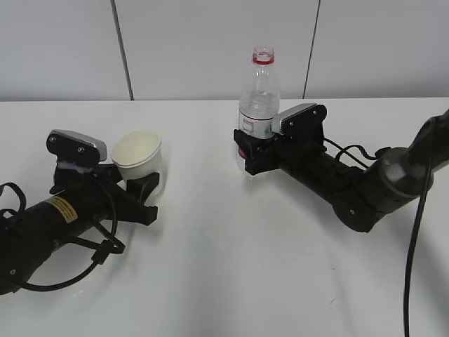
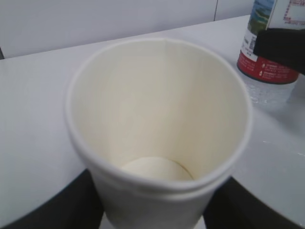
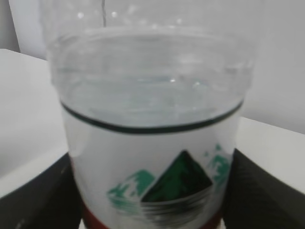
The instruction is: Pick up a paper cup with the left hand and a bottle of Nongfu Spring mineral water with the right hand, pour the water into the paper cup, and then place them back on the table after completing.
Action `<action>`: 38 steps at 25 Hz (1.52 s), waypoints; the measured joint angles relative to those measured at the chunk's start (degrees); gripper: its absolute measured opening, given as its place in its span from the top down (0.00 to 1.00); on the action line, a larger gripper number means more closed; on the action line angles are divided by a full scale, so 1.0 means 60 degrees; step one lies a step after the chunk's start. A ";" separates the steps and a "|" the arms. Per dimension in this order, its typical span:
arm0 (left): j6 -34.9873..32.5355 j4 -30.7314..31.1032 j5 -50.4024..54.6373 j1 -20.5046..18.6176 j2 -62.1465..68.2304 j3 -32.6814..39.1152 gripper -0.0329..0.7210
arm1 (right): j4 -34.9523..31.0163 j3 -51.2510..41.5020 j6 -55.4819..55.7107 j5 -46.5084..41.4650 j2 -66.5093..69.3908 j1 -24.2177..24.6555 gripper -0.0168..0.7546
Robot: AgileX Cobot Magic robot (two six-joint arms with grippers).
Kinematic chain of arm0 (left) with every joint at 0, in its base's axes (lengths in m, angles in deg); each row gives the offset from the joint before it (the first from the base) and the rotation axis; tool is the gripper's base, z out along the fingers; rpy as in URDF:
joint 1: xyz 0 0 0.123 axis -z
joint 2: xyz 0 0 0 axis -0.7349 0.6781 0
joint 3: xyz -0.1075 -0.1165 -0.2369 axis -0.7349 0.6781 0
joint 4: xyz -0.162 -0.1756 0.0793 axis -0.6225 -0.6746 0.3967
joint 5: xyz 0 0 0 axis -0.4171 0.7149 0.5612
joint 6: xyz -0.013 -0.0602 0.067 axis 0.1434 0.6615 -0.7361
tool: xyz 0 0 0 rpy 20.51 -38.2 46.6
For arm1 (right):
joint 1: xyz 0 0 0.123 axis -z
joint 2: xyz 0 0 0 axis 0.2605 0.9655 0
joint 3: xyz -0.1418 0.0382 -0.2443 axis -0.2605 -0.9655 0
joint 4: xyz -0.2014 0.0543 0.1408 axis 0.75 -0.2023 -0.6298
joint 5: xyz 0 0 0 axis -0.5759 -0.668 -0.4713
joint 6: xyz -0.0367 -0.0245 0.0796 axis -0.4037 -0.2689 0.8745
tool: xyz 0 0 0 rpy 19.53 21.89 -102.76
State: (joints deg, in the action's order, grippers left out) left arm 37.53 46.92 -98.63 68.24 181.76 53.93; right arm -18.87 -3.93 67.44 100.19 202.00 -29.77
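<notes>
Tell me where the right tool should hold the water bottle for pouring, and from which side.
Grip the bottle at its labelled midsection, coming in level from the robot's right, as the right tool does now. The body stands upright and straight-walled there, while the open neck must stay clear to tip toward the paper cup in the left tool.

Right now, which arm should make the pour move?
Right. Its gripper is closing on the uncapped bottle, upright with water inside. The left gripper holds the paper cup, empty and mouth up, to the bottle's left. My guess: tip the bottle, keep the cup steady.
</notes>
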 joint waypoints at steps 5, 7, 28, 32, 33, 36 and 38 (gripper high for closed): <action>0.0000 0.0037 0.0370 0.0000 0.0000 0.0000 0.46 | 0.0098 0.0016 0.0000 0.0000 0.0000 0.0000 0.34; 0.0000 0.0037 0.0402 0.0000 -0.0019 0.0000 0.46 | 0.0219 0.0016 0.0000 0.0000 0.0000 0.0000 0.35; 0.0599 0.1138 0.2745 -0.0008 -0.1207 -0.0408 0.47 | 0.2306 0.0994 -0.2726 -0.2140 -0.0967 0.0000 0.36; 0.0706 0.1367 0.2443 0.0010 -0.1207 -0.0408 0.48 | 0.3157 0.1566 -0.3162 -0.2599 -0.0967 0.0000 0.36; 0.0831 0.1376 0.2397 0.0008 -0.1207 -0.0408 0.48 | 0.3358 0.1706 -0.3287 -0.2724 -0.0967 0.0000 0.36; 0.1217 0.1428 0.2355 0.0008 -0.1207 -0.0408 0.48 | 0.3672 0.1997 -0.3730 -0.3018 -0.0967 0.0000 0.36; 0.1323 0.1642 0.2325 0.0008 -0.1207 -0.0408 0.48 | 0.3871 0.2226 -0.4074 -0.3194 -0.0967 0.0000 0.36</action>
State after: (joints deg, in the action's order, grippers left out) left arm 45.47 56.77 -84.68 68.28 174.52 51.48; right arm 4.36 9.42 42.99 81.02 196.20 -29.77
